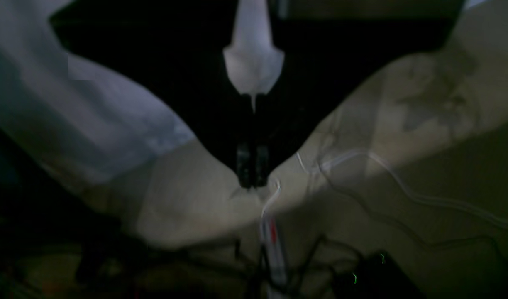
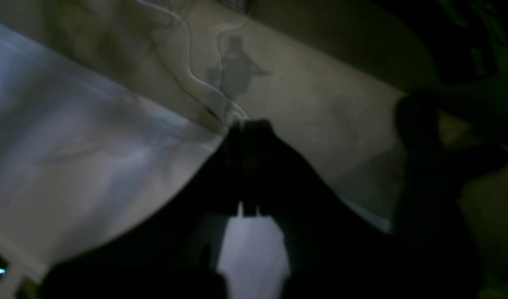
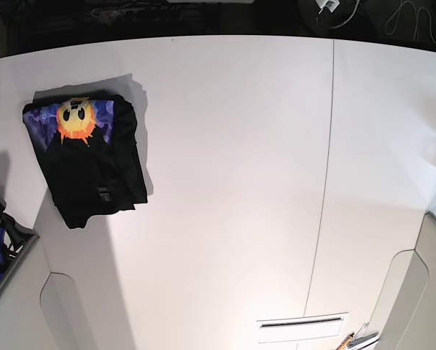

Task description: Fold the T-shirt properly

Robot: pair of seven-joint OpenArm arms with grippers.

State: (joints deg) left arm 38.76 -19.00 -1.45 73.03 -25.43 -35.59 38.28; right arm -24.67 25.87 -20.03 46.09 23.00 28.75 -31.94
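Left wrist view, left tool [image 1: 252, 170]: dark and blurred; the two fingers sit close side by side with at most a thin line between them, nothing seen clamped.
Left wrist view, surroundings: pale worktop [image 1: 113, 120] toward 9 o'clock, a beige floor [image 1: 424, 104] toward 3 o'clock, thin cables [image 1: 403, 187] trailing across it toward 4 o'clock.
Left wrist view, T-shirt: not seen here.
Right wrist view, right tool [image 2: 249, 133]: a dark silhouette, fingers drawn together at the tip with no gap to make out, holding nothing that shows.
Right wrist view, surroundings: worktop [image 2: 71, 158] at 9 o'clock, floor [image 2: 320, 99] toward 1 o'clock, a pale cable [image 2: 187, 62] curling at 11 o'clock; heavy blur throughout.
Base view, T-shirt [image 3: 94, 175]: lies folded into a compact rectangle on the white worktop [image 3: 232, 182], far toward 9 to 10 o'clock near that edge.
Base view, print: the orange-yellow sun face [image 3: 76, 119] on purple-blue ground shows on the upper part of the bundle; plain black cloth covers the lower part.
Base view, tools: neither shows over the worktop.
Base view, seam: a thin dark line [image 3: 324, 182] runs top to bottom at about 3 o'clock, well apart from the T-shirt.
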